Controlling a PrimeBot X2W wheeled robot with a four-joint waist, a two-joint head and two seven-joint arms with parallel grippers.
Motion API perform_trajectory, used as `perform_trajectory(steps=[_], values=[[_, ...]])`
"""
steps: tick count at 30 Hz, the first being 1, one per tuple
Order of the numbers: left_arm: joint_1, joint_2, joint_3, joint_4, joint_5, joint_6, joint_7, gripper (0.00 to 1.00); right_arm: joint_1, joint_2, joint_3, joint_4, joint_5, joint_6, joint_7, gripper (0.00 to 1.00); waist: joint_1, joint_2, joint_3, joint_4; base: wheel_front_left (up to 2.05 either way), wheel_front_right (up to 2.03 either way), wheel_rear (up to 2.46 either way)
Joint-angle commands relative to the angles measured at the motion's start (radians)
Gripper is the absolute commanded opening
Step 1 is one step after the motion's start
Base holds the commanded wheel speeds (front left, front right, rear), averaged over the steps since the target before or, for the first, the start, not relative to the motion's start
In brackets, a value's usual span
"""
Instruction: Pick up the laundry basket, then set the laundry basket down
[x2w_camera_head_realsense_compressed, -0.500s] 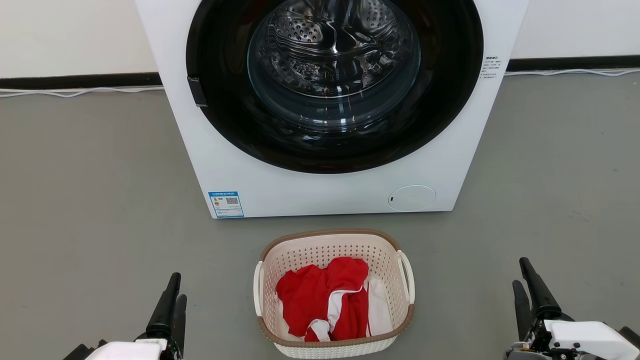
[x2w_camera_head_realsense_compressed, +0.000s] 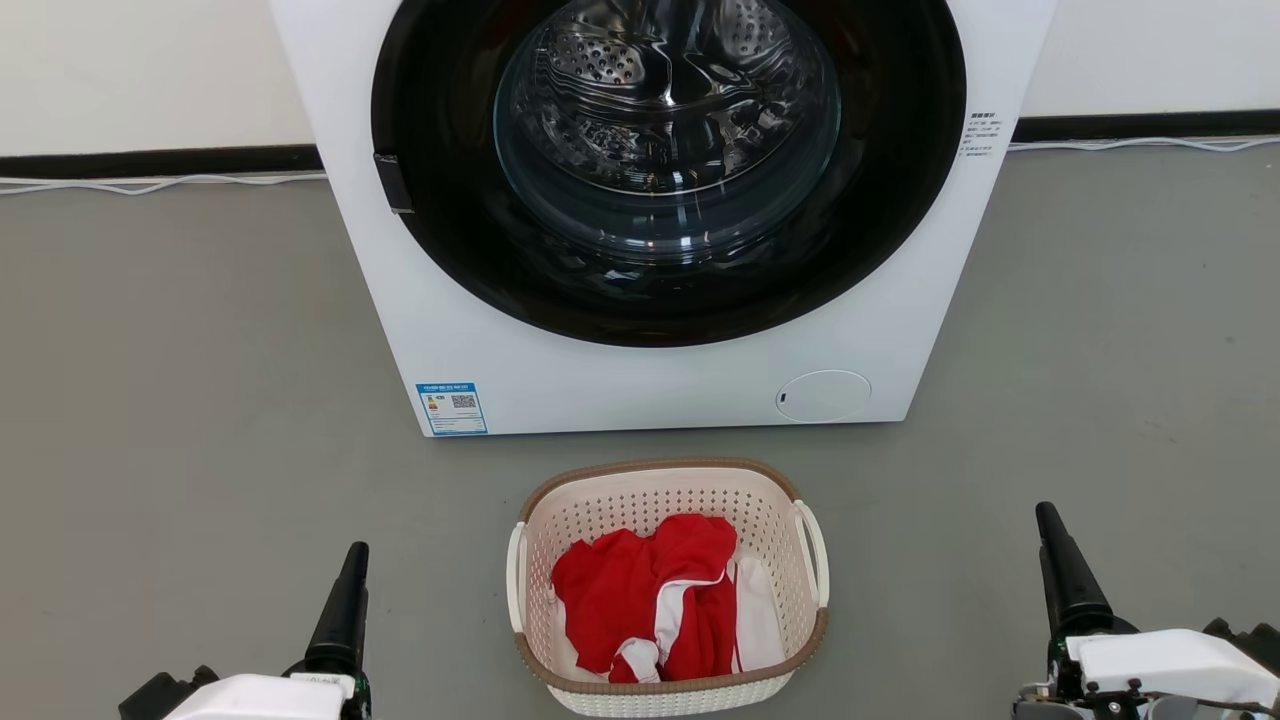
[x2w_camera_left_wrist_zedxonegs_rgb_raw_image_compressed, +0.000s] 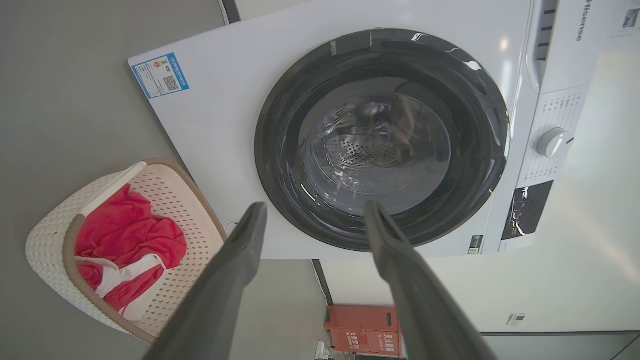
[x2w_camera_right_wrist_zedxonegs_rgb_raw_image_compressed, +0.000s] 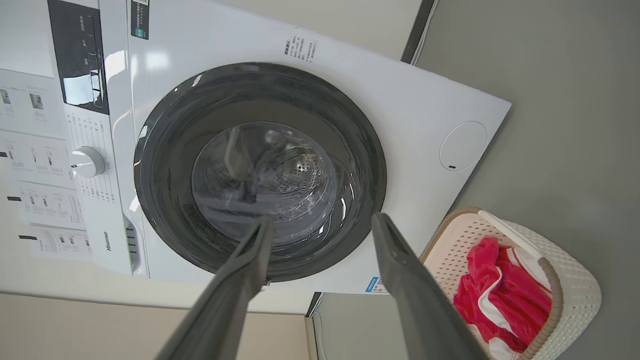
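Left gripper fingers spread wide, empty, at my left; right gripper likewise spread, empty, at my right. I see basket on floor between them, apart from both, red-and-white cloth heaped inside. Just beyond basket: washer, door shut, standing toward floor's far edge by wall.

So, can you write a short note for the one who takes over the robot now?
Small cream-white perforated plastic laundry basket with brown rim: on the grey floor before the white washing machine, red-and-white clothing inside.
Left gripper: open, empty, left of the basket, not touching.
Right gripper: open, empty, right of it, not touching.
Done: nothing yet.
Left: grasp the basket, lift, set down.
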Motion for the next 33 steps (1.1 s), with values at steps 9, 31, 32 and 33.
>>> perform_trajectory(steps=[9,31,32,33], values=[[-0.021,0.009,-0.011,-0.044,0.119,0.015,-0.033,1.0,-0.018,-0.01,0.026,-0.048,-0.164,0.003,-0.042,1.0,-0.0002,0.0,0.0,-0.002,0.0,0.0,0.0],[-0.018,0.011,-0.032,-0.055,0.379,0.041,-0.094,1.0,-0.027,-0.034,0.06,-0.059,-0.517,0.005,-0.104,1.0,-0.0002,0.0,0.001,-0.013,0.0,0.0,0.0],[-0.018,0.012,-0.034,-0.056,0.394,0.043,-0.097,1.0,-0.028,-0.034,0.062,-0.059,-0.533,0.005,-0.107,1.0,-0.0002,0.0,0.001,-0.013,0.0,0.0,0.0],[-0.018,0.012,-0.035,-0.056,0.411,0.045,-0.1,1.0,-0.028,-0.035,0.064,-0.06,-0.548,0.005,-0.11,1.0,-0.0002,0.0,0.001,-0.013,0.0,0.0,0.0]])
